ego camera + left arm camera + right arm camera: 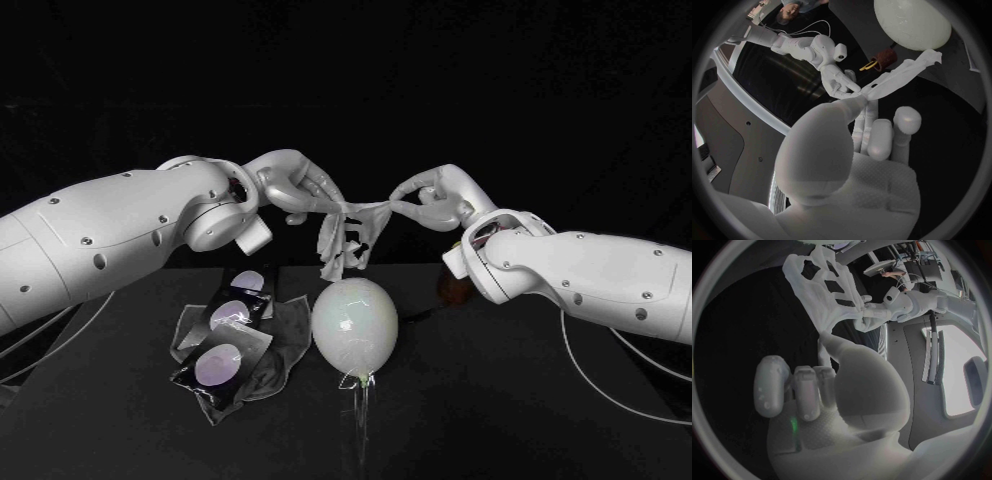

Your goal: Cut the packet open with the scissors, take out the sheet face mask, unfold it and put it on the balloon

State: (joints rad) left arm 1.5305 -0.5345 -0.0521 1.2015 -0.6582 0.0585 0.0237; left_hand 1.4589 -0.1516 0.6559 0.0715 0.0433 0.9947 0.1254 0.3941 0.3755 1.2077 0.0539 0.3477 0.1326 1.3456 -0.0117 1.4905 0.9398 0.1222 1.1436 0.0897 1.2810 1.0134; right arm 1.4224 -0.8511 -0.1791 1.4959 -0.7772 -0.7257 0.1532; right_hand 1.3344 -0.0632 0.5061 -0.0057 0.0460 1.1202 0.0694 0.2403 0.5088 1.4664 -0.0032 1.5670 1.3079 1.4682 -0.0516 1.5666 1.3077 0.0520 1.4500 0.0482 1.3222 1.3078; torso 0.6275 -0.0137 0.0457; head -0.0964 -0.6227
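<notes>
The white sheet face mask (346, 232) hangs crumpled and partly unfolded in the air between my two hands. My left hand (296, 185) pinches its upper left corner and my right hand (430, 196) pinches its upper right. Below it on the black table stands the pale oval balloon (355, 324), apart from the mask's hanging end. In the left wrist view my left hand (873, 135) holds the mask (901, 75) with the right hand (839, 82) opposite and the balloon (911, 22) beyond. In the right wrist view the mask (817, 285) shows its cut-out holes above my right hand (817, 390).
Several dark packets (224, 345) with pale oval prints lie in a crumpled pile left of the balloon. Yellow-handled scissors (878, 61) stand in a brown cup on the table near the balloon, under my right arm. A thin stem (361, 400) runs from the balloon's knot toward the front edge.
</notes>
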